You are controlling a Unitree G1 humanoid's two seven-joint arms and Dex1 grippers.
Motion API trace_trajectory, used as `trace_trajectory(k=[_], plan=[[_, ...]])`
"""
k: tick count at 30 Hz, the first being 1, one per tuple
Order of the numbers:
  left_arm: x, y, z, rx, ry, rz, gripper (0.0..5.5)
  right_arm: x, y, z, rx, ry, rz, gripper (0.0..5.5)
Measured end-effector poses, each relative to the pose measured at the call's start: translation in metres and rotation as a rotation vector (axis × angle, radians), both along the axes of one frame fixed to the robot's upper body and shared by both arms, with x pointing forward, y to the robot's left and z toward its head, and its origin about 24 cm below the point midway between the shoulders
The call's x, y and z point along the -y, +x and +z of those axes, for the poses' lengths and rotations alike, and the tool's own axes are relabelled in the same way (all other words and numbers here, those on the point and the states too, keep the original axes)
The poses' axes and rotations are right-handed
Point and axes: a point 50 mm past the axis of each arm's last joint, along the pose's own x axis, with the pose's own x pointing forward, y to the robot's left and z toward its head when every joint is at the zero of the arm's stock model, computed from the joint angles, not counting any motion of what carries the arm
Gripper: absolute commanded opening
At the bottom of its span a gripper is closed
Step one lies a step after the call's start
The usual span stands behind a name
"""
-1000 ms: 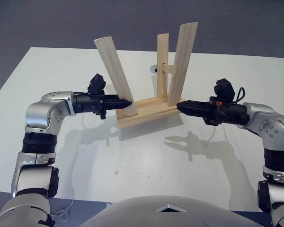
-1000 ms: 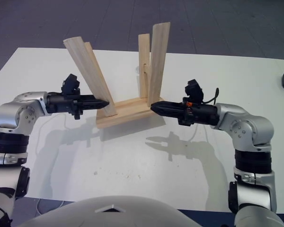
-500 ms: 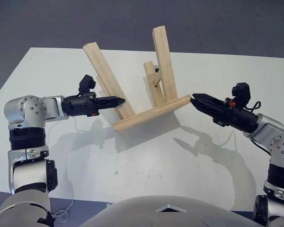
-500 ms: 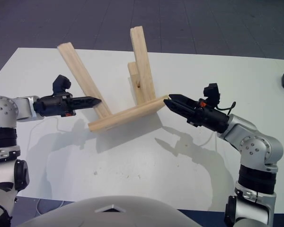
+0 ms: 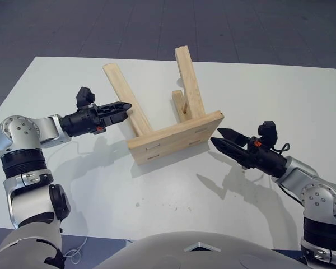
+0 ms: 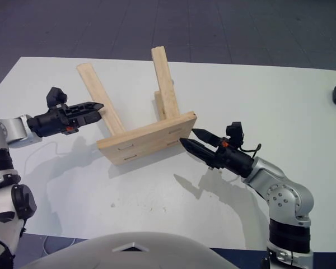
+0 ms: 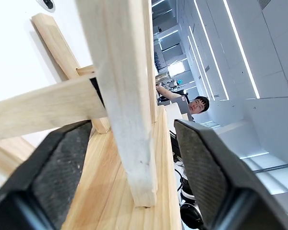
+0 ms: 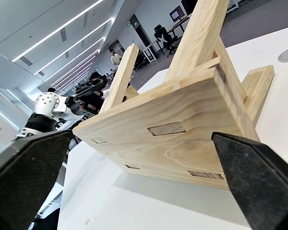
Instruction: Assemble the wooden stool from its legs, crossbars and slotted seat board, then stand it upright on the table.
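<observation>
Silver rounded arms [image 5: 23, 133], black pointed left end effector [image 5: 126, 105], right end effector [image 5: 217, 135], orange marks [image 5: 255, 143]

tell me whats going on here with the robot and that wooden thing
The robot is handling a wooden stool that is already put together. It is tipped over on the white table, seat board edge down, legs pointing up and away. The left gripper has its jaws open next to one leg; the right gripper, jaws also open, sits by the board's corner on the robot's right. The stool is not yet upright.
</observation>
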Motion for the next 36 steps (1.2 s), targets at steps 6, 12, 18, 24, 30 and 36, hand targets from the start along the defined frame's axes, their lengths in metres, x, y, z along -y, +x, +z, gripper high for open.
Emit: trace_trajectory(k=[6, 12, 18, 24, 30, 36], plan=[[-0.005, -0.033, 0.024, 0.449, 0.357, -0.047, 4.95, 0.026, -0.003, 0.006, 0.04, -0.1, -0.076, 5.4], [0.004, -0.053, 0.035, 0.697, 0.488, -0.118, 5.39, 0.039, 0.011, -0.011, 0.184, -0.472, 0.013, 5.4], [0.02, -0.066, 0.037, 0.7, 0.392, -0.307, 5.39, 0.048, 0.049, -0.014, 0.352, -0.678, 0.142, 5.4], [0.028, -0.055, 0.003, 0.749, 0.55, -0.355, 5.39, 0.027, 0.086, -0.012, 0.472, -0.698, 0.236, 5.4], [0.04, -0.049, -0.023, 0.827, 0.611, -0.374, 5.2, 0.002, 0.098, -0.015, 0.503, -0.658, 0.389, 4.59], [0.034, -0.039, -0.032, 0.81, 0.606, -0.355, 4.26, 0.006, 0.089, -0.016, 0.469, -0.636, 0.421, 3.62]])
